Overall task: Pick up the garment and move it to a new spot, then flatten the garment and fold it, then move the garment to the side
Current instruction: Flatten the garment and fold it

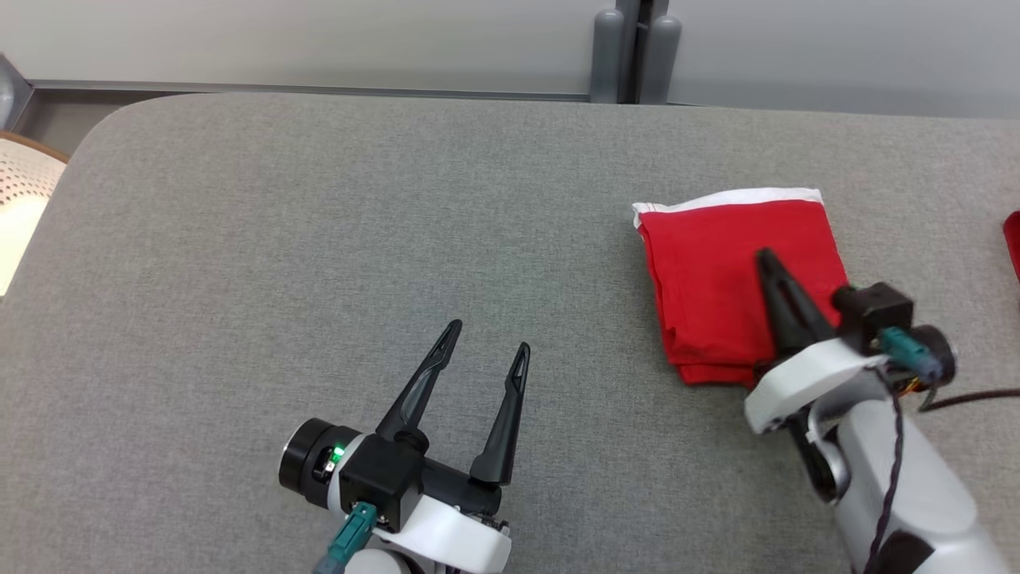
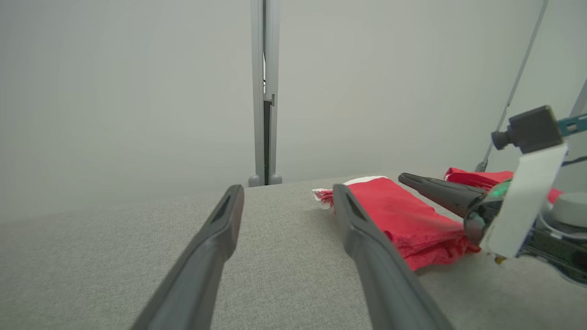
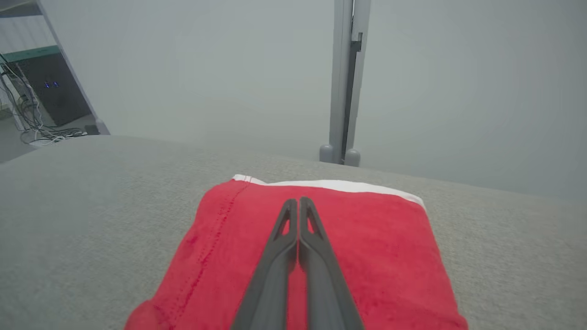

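The garment [image 1: 717,279] is red with a white band along its far edge, folded into a compact rectangle on the right part of the grey table [image 1: 319,239]. My right gripper [image 1: 766,257] is shut, fingers pressed together and lying over the top of the fold; in the right wrist view its fingers [image 3: 298,204] point across the garment [image 3: 376,247] toward the white band, with no cloth between them. My left gripper [image 1: 488,336] stands open over bare table, left of the garment. In the left wrist view the garment [image 2: 399,220] lies just right of my open gripper [image 2: 286,195].
Another red cloth [image 1: 1012,243] shows at the right edge of the table. A pale perforated basket [image 1: 20,199] stands off the table's left end. A grey post [image 1: 633,48] rises against the wall behind the far edge. A cable [image 1: 968,396] trails from the right wrist.
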Robot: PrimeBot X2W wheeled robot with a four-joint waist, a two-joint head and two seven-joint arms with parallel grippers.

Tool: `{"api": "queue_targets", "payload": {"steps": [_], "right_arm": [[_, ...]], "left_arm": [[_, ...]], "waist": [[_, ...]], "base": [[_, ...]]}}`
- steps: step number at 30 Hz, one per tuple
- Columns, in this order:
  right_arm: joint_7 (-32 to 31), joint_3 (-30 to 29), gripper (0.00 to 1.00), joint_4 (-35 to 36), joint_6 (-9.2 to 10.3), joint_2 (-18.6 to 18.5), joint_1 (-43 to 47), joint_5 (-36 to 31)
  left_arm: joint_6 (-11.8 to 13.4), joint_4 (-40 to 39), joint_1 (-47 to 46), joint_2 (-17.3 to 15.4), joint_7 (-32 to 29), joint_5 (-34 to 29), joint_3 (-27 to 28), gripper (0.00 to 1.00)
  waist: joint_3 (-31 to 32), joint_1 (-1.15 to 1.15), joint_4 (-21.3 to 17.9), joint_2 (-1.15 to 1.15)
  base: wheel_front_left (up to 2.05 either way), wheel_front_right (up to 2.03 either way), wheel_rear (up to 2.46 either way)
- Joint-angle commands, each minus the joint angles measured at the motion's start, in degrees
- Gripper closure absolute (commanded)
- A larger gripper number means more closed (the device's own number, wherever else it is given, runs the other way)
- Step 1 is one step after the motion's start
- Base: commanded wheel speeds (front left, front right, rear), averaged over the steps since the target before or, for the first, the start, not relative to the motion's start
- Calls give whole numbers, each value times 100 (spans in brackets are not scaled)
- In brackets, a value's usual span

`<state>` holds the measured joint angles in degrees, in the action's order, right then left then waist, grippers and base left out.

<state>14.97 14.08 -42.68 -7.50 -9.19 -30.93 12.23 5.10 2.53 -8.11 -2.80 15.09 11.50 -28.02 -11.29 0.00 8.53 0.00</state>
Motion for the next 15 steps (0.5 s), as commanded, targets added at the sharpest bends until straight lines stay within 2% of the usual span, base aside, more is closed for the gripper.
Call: {"api": "queue_targets", "payload": {"steps": [1,5,12,15], "right_arm": [[23,101,100,154,4,30,223,-37],[19,220,100,90,3,133,283,-71],[13,292,100,-1069,3,361,130,-61],[12,323,100,-1194,2,428,102,-58]], "left_arm": [[-15,-14,34,-21,6,43,-12,0],[-19,-3,-9,-20,6,98,-82,0],[12,27,-51,-21,6,134,-160,0],[41,30,-3,-18,6,135,-131,0]], "waist": [[4,0,43,0],[-22,0,201,0],[-40,0,490,0],[13,0,529,0]], "base": [[0,0,0],[0,0,0],[0,0,0],[0,0,0]]}}
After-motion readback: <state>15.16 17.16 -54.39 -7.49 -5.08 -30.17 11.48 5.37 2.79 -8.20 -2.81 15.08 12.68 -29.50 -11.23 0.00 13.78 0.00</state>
